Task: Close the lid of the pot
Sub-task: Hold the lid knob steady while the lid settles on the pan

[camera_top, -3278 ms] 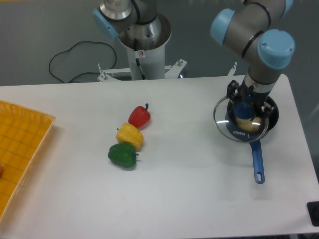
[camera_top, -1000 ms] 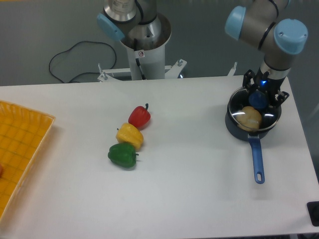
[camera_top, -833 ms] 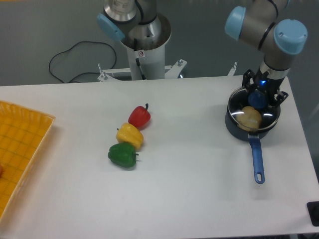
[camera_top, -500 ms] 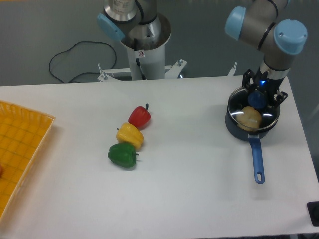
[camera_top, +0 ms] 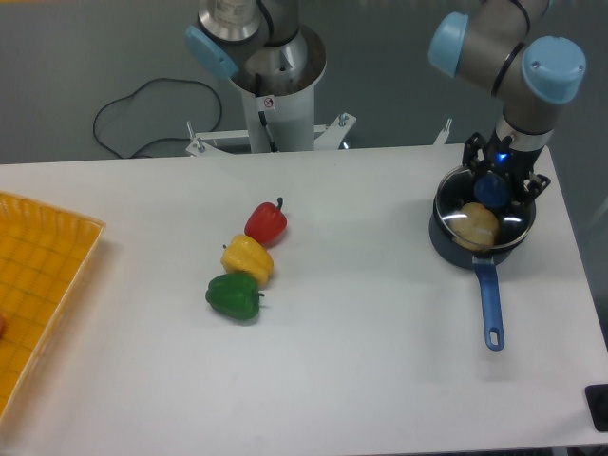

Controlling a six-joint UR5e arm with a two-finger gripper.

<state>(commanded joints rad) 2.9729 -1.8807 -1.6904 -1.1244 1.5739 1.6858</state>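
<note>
The dark pot (camera_top: 445, 247) stands at the right side of the table, its blue handle (camera_top: 490, 304) pointing toward the front edge. The glass pot lid (camera_top: 511, 224) lies level on the pot's rim. Through the glass a tan, rounded object (camera_top: 472, 224) shows inside the pot. My gripper (camera_top: 494, 186) comes straight down over the lid, and its black fingers sit close on either side of the blue knob (camera_top: 491, 193), shut on it.
A red pepper (camera_top: 266, 222), a yellow pepper (camera_top: 248, 257) and a green pepper (camera_top: 233, 295) lie in a row near the table's middle. A yellow tray (camera_top: 38, 294) sits at the left edge. The arm's base (camera_top: 271, 85) and a cable (camera_top: 142, 100) are at the back.
3.3 s ago the lid hung tilted and offset to the left of the pot in my gripper; now it sits flat on the pot. Nothing has moved over the last second.
</note>
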